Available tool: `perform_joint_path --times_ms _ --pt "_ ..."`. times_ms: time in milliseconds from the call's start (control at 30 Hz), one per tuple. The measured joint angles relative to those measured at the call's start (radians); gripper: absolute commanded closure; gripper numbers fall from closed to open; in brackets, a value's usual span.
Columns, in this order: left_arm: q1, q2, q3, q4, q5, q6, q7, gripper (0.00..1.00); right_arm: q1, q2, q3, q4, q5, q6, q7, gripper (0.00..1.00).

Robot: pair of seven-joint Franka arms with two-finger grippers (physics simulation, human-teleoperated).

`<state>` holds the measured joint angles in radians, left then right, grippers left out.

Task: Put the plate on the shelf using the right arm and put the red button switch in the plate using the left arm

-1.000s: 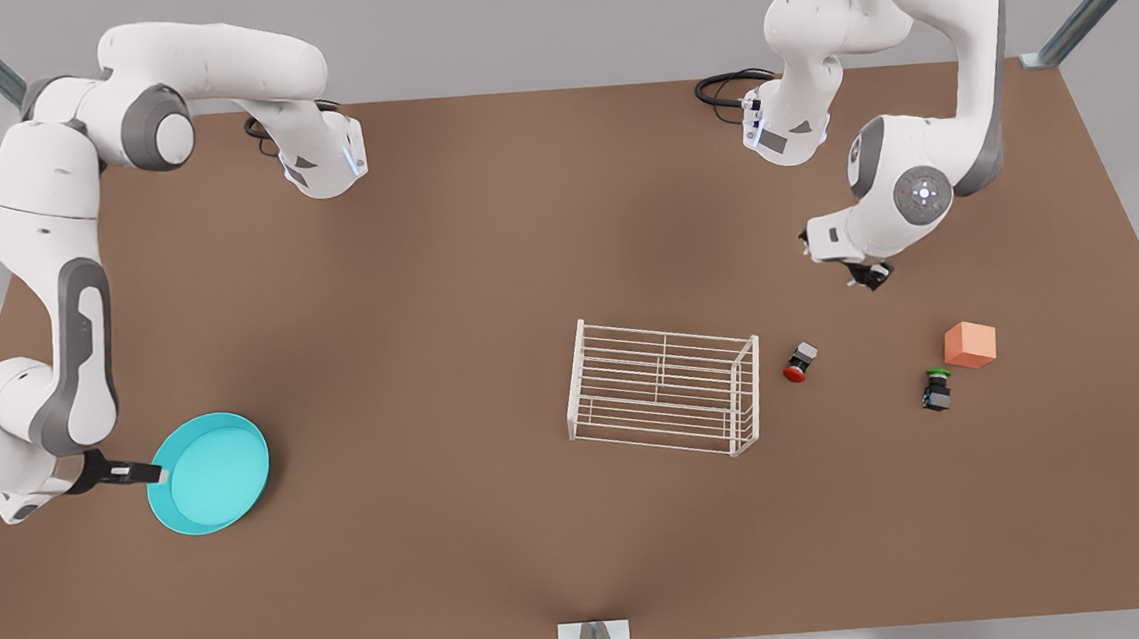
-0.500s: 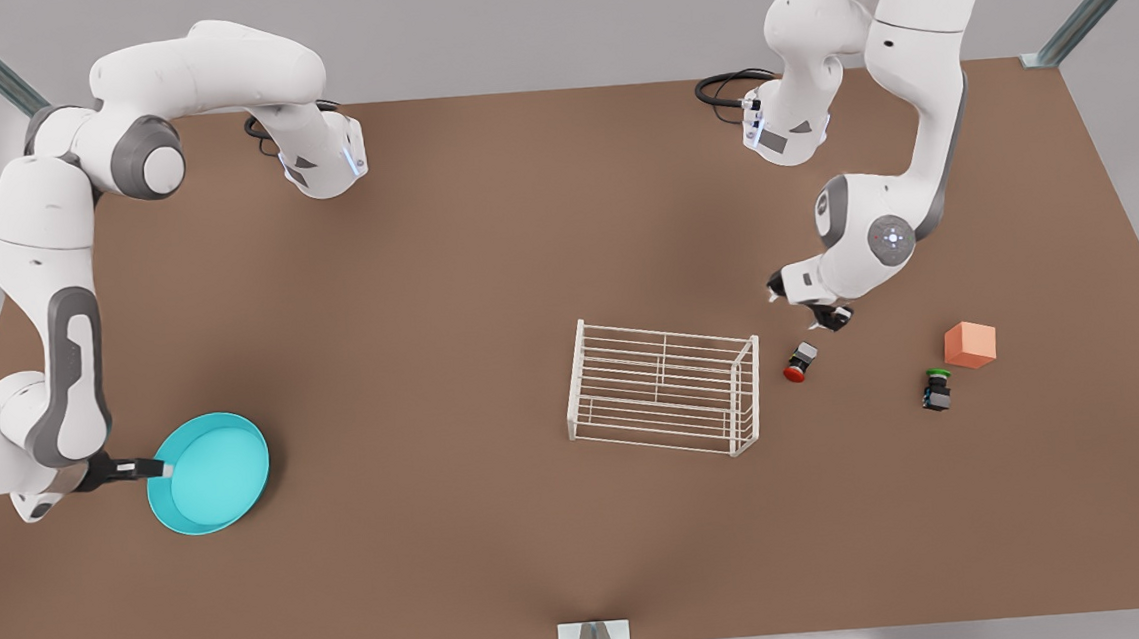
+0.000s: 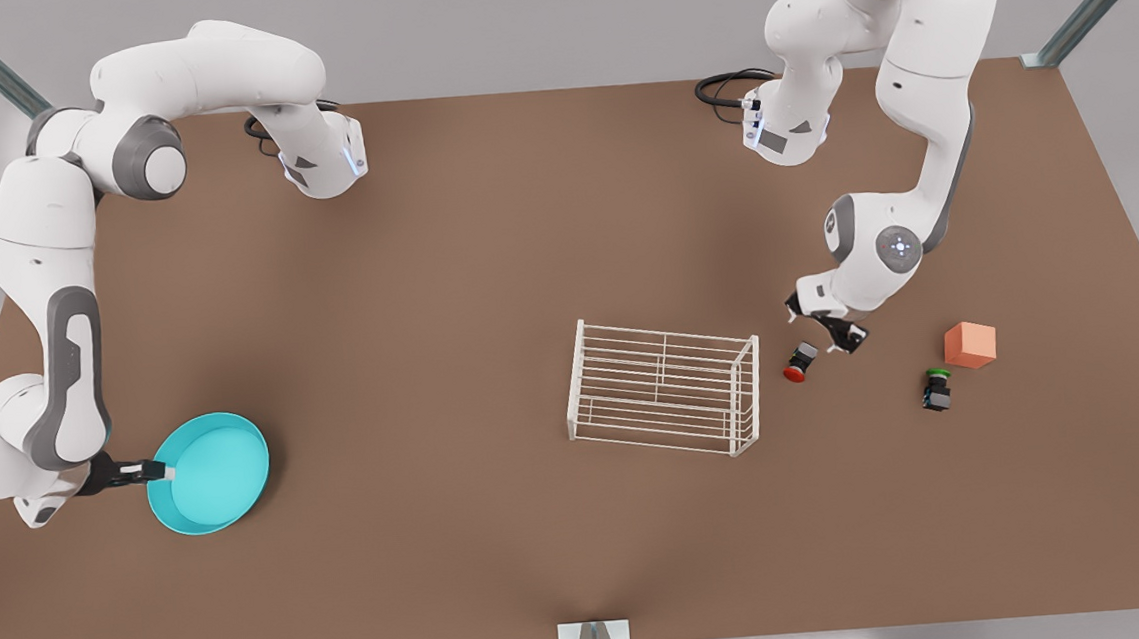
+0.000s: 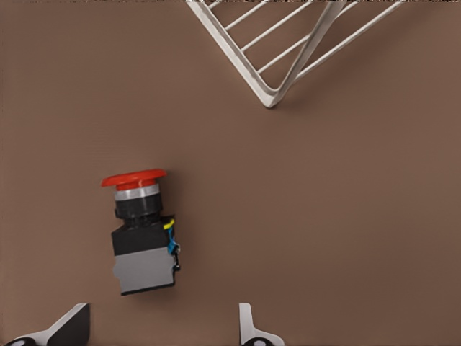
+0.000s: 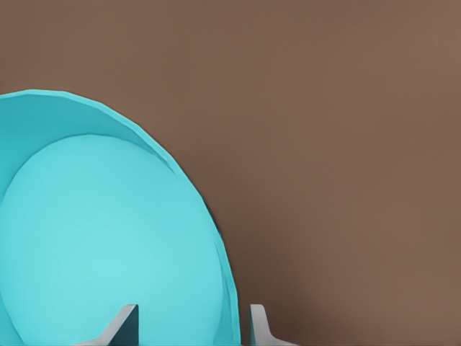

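Note:
The turquoise plate [image 3: 209, 472] lies flat on the table at the front view's left. My right gripper [image 3: 157, 473] is open and straddles its near rim, one finger over the dish and one outside; in the right wrist view the plate [image 5: 108, 231] runs between the fingers of the right gripper [image 5: 193, 328]. The red button switch [image 3: 799, 362] lies on its side just right of the white wire shelf [image 3: 665, 383]. My left gripper [image 3: 820, 324] hangs open close above the switch's grey end. In the left wrist view the switch [image 4: 140, 231] lies just ahead of the left gripper [image 4: 162, 331], near the shelf corner [image 4: 272, 97].
An orange cube [image 3: 969, 345] and a green-capped switch [image 3: 936, 389] sit right of the red switch. Both arm bases stand at the table's far edge. Bare brown tabletop [image 3: 413, 371] separates plate and shelf.
My left gripper has come down and toward the shelf, ending just over the red switch. My right gripper has barely shifted at the plate's rim. The plate and switch have not moved.

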<state>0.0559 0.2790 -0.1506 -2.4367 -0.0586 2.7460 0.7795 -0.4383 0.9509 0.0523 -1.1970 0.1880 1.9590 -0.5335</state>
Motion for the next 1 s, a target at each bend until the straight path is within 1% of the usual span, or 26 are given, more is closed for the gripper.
perform_joint_path --times_ms 67,167,333,500,567,667,933,1000 --pt "0.0 0.001 0.0 0.011 0.0 0.019 -0.002 0.0 -0.001 0.007 -0.001 0.007 0.0 0.001 0.002 0.33" --pt "-0.001 0.019 0.0 0.034 0.002 0.039 -0.005 0.0 -0.001 0.02 -0.002 0.015 -0.001 0.002 0.004 0.41" --pt "-0.005 0.067 0.0 0.043 0.001 0.086 -0.012 0.0 0.001 0.022 -0.002 0.016 -0.002 0.003 0.009 0.48" --pt "-0.008 0.083 0.0 0.055 0.001 0.112 -0.019 0.0 0.001 0.03 -0.002 0.017 -0.003 0.009 0.009 0.48" --pt "-0.009 0.089 0.0 0.057 0.001 0.118 -0.022 0.0 0.002 0.034 -0.002 0.019 -0.004 0.01 0.01 0.57" --pt "-0.009 0.104 0.0 0.057 0.001 0.128 -0.025 0.0 0.001 0.034 -0.002 0.02 -0.005 0.011 0.01 0.63" --pt "-0.009 0.125 0.0 0.057 0.002 0.159 -0.032 0.0 0.002 0.034 -0.002 0.017 -0.009 0.011 0.01 0.64" --pt "-0.009 0.125 0.0 0.057 0.002 0.163 -0.033 0.0 0.004 0.034 -0.001 0.016 -0.009 0.011 0.01 0.68"
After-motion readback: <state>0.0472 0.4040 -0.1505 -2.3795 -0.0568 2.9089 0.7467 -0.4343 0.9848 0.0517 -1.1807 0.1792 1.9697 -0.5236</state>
